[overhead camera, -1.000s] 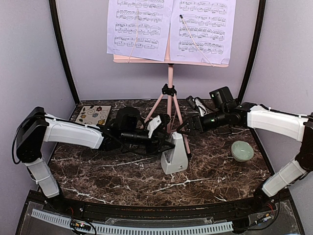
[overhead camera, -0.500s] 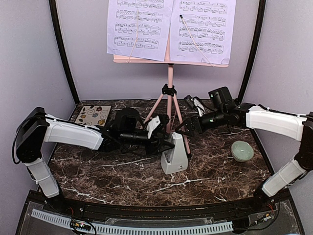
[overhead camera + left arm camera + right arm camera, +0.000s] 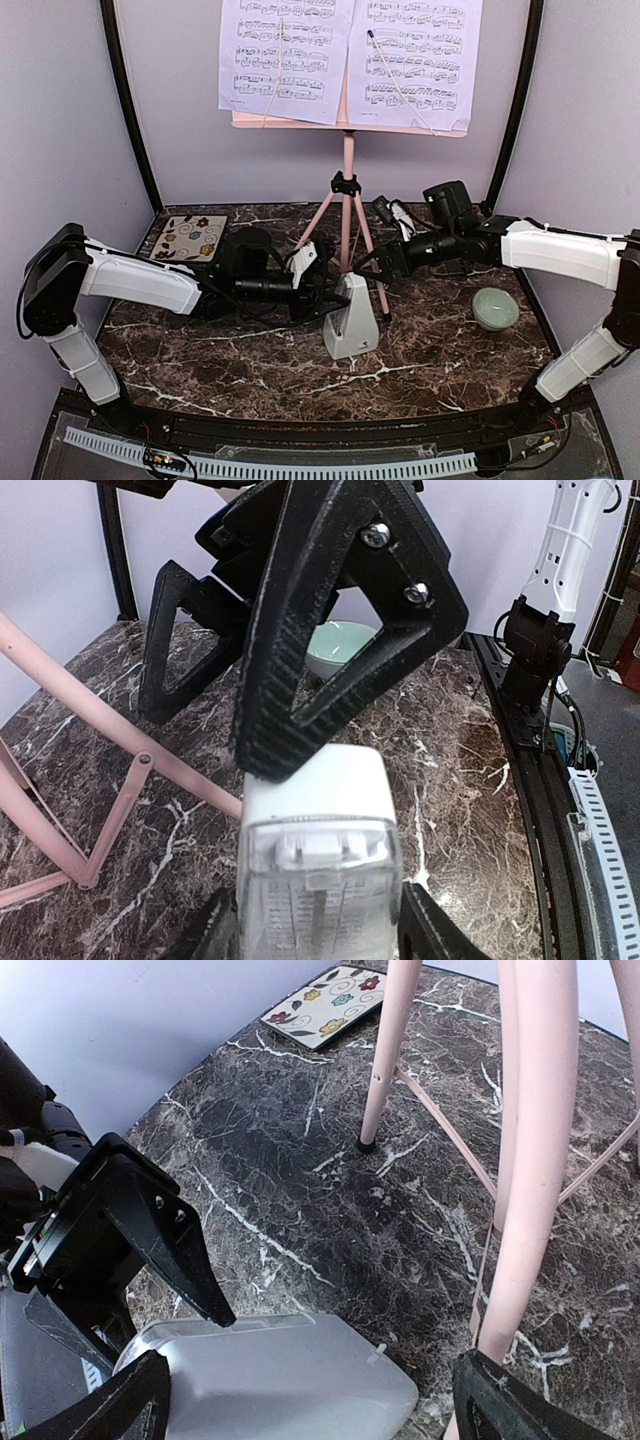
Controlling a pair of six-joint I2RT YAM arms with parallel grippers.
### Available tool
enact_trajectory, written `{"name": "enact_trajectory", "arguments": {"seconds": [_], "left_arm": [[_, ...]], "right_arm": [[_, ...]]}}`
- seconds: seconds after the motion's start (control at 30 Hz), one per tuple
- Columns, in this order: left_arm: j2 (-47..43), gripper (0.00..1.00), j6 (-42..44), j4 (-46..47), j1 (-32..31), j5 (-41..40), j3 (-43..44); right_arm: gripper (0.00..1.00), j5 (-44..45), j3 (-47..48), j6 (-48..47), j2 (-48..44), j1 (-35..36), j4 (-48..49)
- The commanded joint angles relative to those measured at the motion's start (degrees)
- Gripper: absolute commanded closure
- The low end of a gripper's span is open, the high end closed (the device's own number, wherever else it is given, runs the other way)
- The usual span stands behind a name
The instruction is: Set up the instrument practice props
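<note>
Soft, even light fills the scene with faint shadows on the marble table (image 3: 200,350), while the metronome (image 3: 318,870) close to the left wrist lens looks blurred.

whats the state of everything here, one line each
music stand, upright, legs spread
sheet-music pages, two sheets side by side on the stand
metronome, upright, gripped
left gripper, shut on the metronome
right gripper, open, just above the metronome
bowl, upright, looks empty
coaster, lying flat, nothing on it
</note>
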Motion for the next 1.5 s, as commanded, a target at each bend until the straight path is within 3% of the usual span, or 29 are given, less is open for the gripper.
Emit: {"name": "enact_trajectory", "arguments": {"seconds": [0.0,0.4,1.0,1.47], "left_arm": [[-1.7,0.73,0.32,0.47,0.49,0.37,0.41],[-0.38,0.76,-0.06,0.61,0.49,0.82,1.47],[-6.85,0.76,-0.49,3.03,0.49,-0.65,-3.23],[-9.02,0.77,1.34,-0.59,0.6,-3.57,-4.25]], "right_arm": [[0.01,4.95,-2.42,-3.7,1.17,0.35,-13.4],[0.0,-1.33,-0.97,-1.6,-0.25,2.2,-13.35],[0.04,5.74,-3.26,-2.42,5.05,2.04,-16.7],[0.08,6.72,-2.61,-2.04,5.47,0.93,-16.82]]}}
